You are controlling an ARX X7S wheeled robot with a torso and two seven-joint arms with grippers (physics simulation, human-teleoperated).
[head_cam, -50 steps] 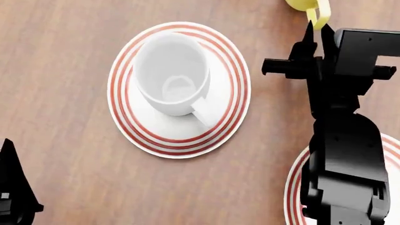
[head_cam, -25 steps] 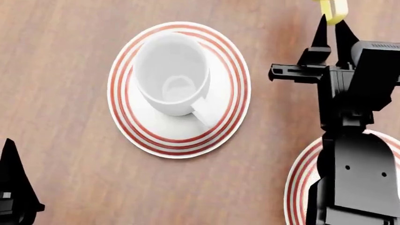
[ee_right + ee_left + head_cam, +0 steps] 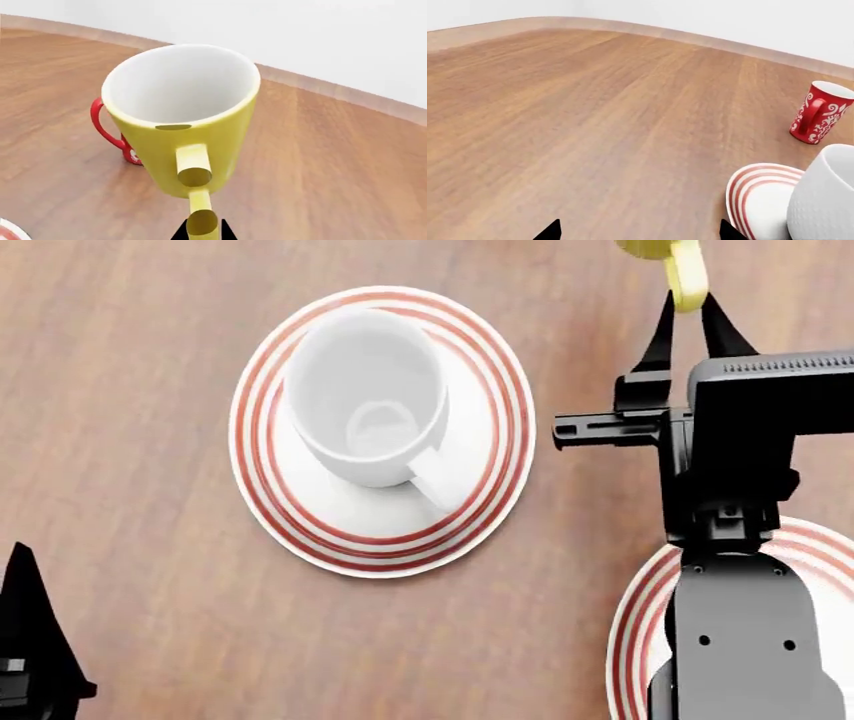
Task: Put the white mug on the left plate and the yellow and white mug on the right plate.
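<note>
While the white mug [image 3: 367, 395] is seated on the left plate [image 3: 501, 430], the yellow and white mug's [image 3: 180, 115] handle is held by the right gripper's [image 3: 687, 325] closed jaws; the left jaws' state cannot be told.

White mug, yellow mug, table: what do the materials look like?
White mug: looks like glazed ceramic, glossy with soft highlights; a faint dimpled texture shows on its wall in the left wrist view. Yellow and white mug: likely glazed ceramic too, smooth yellow outside, matte-looking white inside. Table: wood or wood veneer, visible grain, satin finish. All simulator renders, so tentative.
</note>
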